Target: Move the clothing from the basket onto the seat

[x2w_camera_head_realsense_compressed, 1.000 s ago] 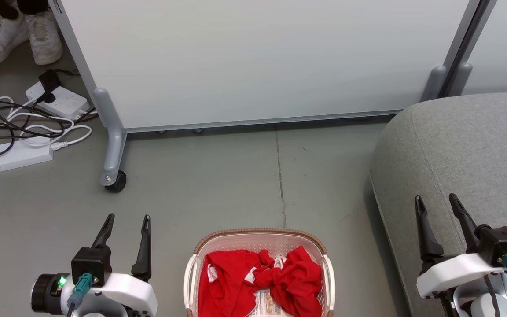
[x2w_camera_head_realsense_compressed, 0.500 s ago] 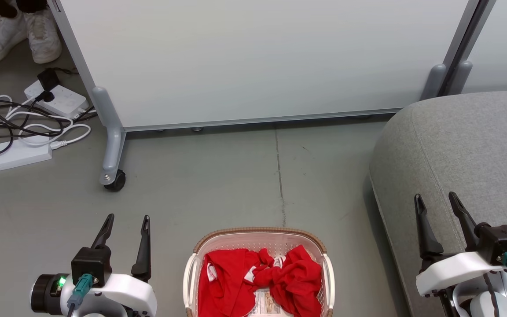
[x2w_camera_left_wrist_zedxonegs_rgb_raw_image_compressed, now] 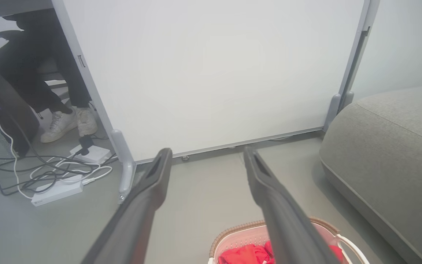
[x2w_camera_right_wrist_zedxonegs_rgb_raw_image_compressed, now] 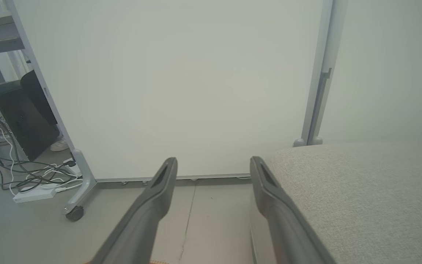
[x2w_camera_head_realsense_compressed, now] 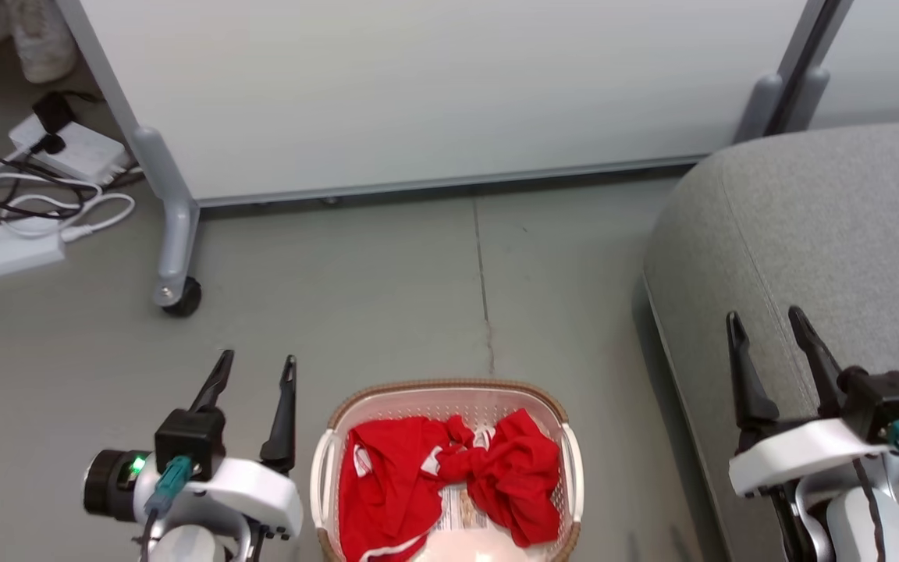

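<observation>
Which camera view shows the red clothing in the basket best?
The head view: looking down into the basket, it shows the clothing nearly whole. The left wrist view catches a red scrap at its bottom edge, partly behind a finger. The right wrist view faces the panel and seat.

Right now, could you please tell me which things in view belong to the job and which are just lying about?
Job: clothing, basket, seat.
Lying about: power strips, cables, wheeled partition, a person's shoes.
</observation>
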### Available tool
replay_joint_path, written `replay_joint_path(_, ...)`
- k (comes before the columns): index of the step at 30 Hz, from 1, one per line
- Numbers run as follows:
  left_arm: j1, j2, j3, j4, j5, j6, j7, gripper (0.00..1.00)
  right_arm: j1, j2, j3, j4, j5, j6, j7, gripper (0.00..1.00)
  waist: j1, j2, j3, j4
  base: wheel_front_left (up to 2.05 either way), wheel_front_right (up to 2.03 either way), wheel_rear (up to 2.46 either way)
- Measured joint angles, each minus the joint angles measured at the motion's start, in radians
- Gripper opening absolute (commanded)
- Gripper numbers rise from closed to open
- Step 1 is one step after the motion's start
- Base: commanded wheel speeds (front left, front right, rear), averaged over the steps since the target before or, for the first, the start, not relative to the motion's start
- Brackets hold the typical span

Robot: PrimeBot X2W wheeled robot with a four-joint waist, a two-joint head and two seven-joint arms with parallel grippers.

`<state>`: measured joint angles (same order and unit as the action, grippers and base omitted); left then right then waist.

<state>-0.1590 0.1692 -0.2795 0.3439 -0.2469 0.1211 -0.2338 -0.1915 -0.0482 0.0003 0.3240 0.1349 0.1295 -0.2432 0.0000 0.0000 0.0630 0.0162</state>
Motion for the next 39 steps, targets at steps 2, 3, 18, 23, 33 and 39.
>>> replay_joint_path(2,-0.021,-0.006,-0.017,0.017,0.002,-0.014,0.002,1.0,-0.017,0.0,0.009,-0.014,0.0,0.0,0.001,1.0,0.0,0.0,0.021,-0.011,0.0,0.0,0.0)
replay_joint_path(3,-0.031,-0.012,-0.025,0.027,0.002,-0.021,0.004,1.0,-0.027,0.0,0.014,-0.02,0.003,0.0,0.001,1.0,0.0,0.0,0.032,-0.018,0.0,0.0,0.0)
replay_joint_path(18,-0.289,-0.081,-0.158,0.272,0.041,-0.128,0.048,1.0,-0.173,-0.001,0.083,-0.11,0.052,0.0,-0.012,1.0,0.0,0.0,0.314,-0.148,0.0,0.0,0.0)
replay_joint_path(23,-0.374,-0.092,-0.175,0.397,0.031,-0.148,0.123,1.0,-0.216,-0.001,0.111,-0.144,0.072,0.0,-0.014,1.0,0.0,0.0,0.42,-0.208,0.0,0.0,0.0)
replay_joint_path(33,-0.543,-0.09,-0.187,0.612,0.02,-0.19,0.154,1.0,-0.268,-0.002,0.145,-0.246,0.144,0.0,-0.02,1.0,0.0,0.0,0.623,-0.33,0.0,0.0,0.0)
replay_joint_path(39,-0.623,-0.059,-0.185,0.735,0.012,-0.208,0.16,1.0,-0.29,-0.002,0.174,-0.282,0.187,0.0,-0.021,1.0,0.0,0.0,0.723,-0.395,0.0,0.0,0.0)
